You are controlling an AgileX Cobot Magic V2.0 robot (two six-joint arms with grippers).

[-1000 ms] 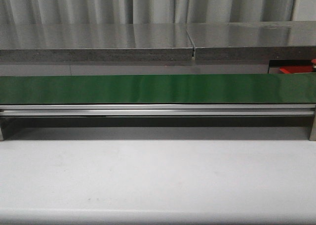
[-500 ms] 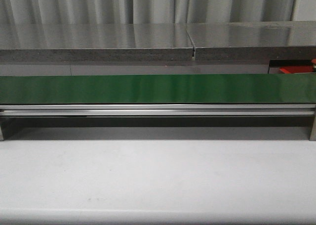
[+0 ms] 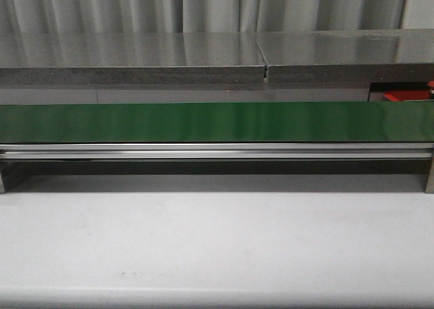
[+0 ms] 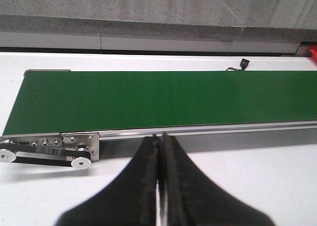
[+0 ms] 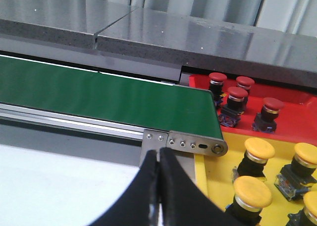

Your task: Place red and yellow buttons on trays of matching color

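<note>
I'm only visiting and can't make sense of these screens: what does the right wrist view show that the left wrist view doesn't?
Only the right wrist view shows the red tray holding four red buttons and the yellow tray holding yellow buttons, plus the right pincer, shut. Only the left wrist view shows the conveyor's pulley end, a small cable plug, and the left pincer, shut. Both show the green conveyor belt, bare of buttons.

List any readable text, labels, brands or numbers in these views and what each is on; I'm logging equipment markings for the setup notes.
None can be read.
Conveyor belt and its end bracket: only screws and holes, no lettering.
Red buttons and yellow buttons: plain caps; any marking on their bases is too small to read.
Red tray, yellow tray, both grippers: unmarked.
</note>
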